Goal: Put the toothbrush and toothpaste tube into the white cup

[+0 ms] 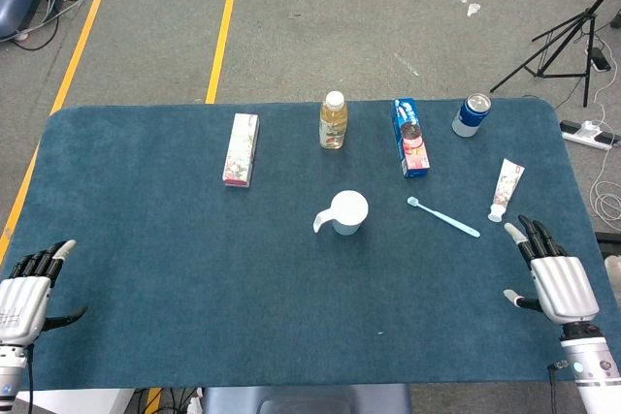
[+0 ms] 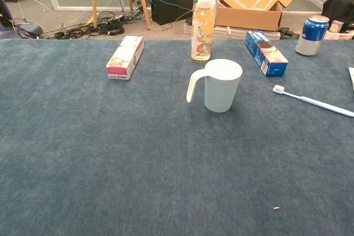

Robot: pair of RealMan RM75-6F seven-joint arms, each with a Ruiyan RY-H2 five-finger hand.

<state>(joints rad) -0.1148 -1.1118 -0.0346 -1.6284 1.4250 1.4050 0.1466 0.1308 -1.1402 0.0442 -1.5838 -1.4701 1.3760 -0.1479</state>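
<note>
We count one white cup [image 1: 348,212] at frame centre, one toothbrush [image 1: 443,217] right of it, one toothpaste tube [image 1: 506,190] further right; no label reads clearly. Our left hand [image 1: 26,295] and right hand [image 1: 553,274] rest at the lower corners, fingers spread, holding nothing.

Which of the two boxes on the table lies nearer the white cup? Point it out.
The blue box, lying flat right of the bottle, is nearer the white cup. The pink-and-white box lies farther off, to the left.

I am finding no lettering I can read: printing on the blue box [image 2: 266,52], pink carton [image 2: 125,57] and can [image 2: 311,35] is blurring.
</note>
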